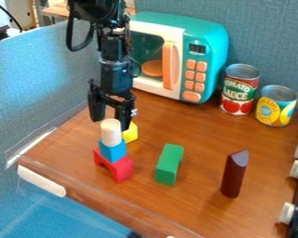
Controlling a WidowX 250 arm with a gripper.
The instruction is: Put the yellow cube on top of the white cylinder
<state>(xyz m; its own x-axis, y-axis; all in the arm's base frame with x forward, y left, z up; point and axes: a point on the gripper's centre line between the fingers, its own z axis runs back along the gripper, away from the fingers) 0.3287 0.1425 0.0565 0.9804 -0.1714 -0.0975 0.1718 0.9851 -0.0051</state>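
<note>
My black gripper hangs at the left of the table, its two fingers apart with nothing seen held between them. The white cylinder stands upright on a blue block, which rests on a red arch-shaped block. In the view, the gripper is just above and behind this stack. The yellow cube is behind the stack to its right, just below the right finger, and partly hidden.
A green block lies right of the stack, with a dark red slanted-top block upright farther right. A teal toy microwave stands behind, beside a tomato can and a yellow-labelled can. Stove knobs line the right edge.
</note>
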